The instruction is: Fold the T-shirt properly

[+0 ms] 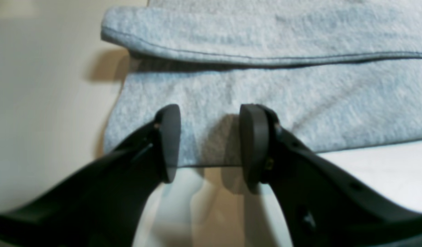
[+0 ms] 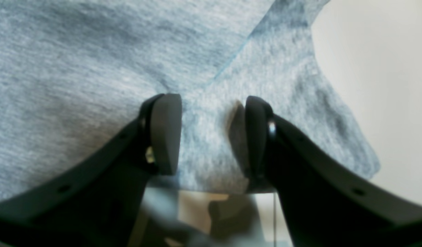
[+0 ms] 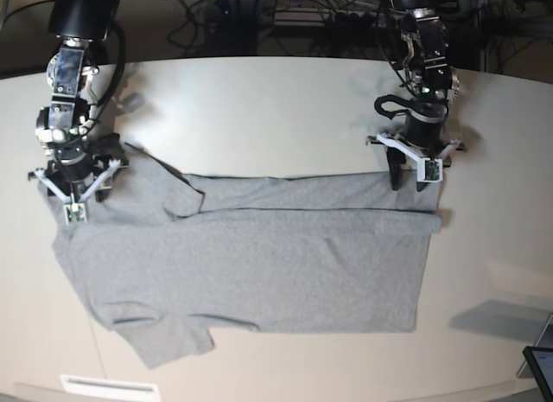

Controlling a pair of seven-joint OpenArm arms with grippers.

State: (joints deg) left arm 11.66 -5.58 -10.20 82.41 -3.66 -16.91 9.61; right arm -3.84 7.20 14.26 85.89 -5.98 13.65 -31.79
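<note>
Left wrist view: the left gripper (image 1: 209, 142) stands with jaws parted over the T-shirt (image 1: 265, 92) edge, grey cloth between the pads; it grasps nothing. A folded hem lies beyond.

Right wrist view: the right gripper (image 2: 212, 135) straddles the shirt's edge near a seam, jaws likewise parted, gripping nothing.

Base view: only here the whole T-shirt (image 3: 259, 272) shows, spread on the pale table (image 3: 259, 108), its top strip folded over, both arms at its far corners.

Bright overhead light; wrist views perhaps defocused
</note>
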